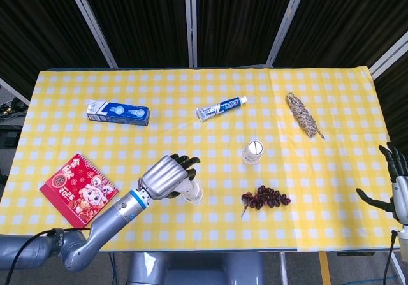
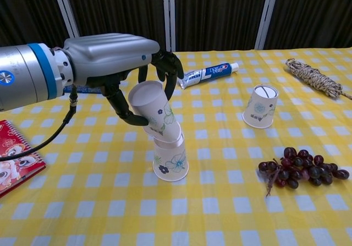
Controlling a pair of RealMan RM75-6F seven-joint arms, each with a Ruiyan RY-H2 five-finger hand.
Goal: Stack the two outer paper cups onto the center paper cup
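My left hand (image 2: 118,53) grips a white floral paper cup (image 2: 157,111) from the left and holds it tilted. That cup's lower end meets the top of a second cup (image 2: 171,162), which stands upside down on the yellow checked cloth. In the head view the left hand (image 1: 169,176) covers part of this pair (image 1: 193,192). A third cup (image 2: 260,107) stands upside down and alone to the right (image 1: 253,152). My right hand (image 1: 395,186) hangs at the table's right edge, fingers spread and holding nothing.
A bunch of dark grapes (image 2: 302,169) lies right of the stacked cups. A toothpaste tube (image 2: 206,74), a blue toothpaste box (image 1: 118,113) and a coil of rope (image 2: 313,76) lie further back. A red booklet (image 1: 78,189) sits at the front left.
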